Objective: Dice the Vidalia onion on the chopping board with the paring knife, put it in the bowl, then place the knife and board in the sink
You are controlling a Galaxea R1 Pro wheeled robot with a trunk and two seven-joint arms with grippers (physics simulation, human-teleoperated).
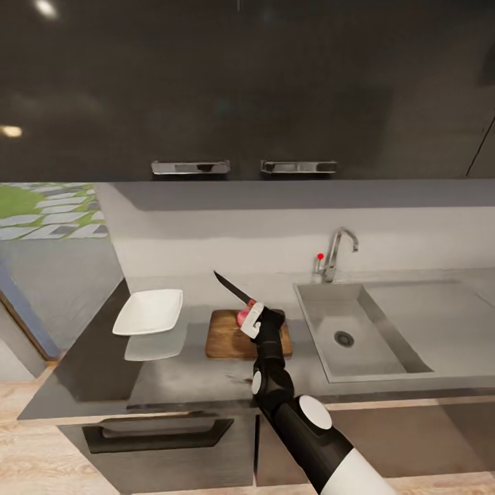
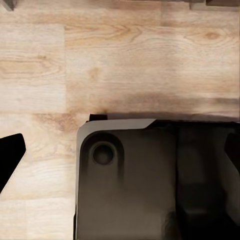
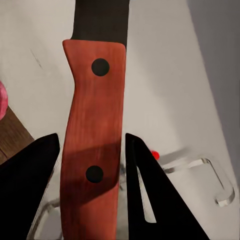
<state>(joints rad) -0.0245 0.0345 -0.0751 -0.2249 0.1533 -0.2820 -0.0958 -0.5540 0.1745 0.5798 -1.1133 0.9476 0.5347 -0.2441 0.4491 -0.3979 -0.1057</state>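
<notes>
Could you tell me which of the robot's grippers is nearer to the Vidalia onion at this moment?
The right gripper, holding the paring knife, is right beside the Vidalia onion on the chopping board. The left wrist camera faces the wooden floor, away from it.

Dim soft render; ceiling-light glare on cabinets.

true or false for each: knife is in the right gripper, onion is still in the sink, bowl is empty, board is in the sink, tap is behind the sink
1. The right gripper holds the paring knife by its red handle. True.
2. The Vidalia onion lies in the sink. False: it sits on the chopping board.
3. The bowl is empty. True.
4. The chopping board is in the sink. False: it lies on the countertop, between bowl and sink.
5. The tap stands behind the sink. True.
</notes>
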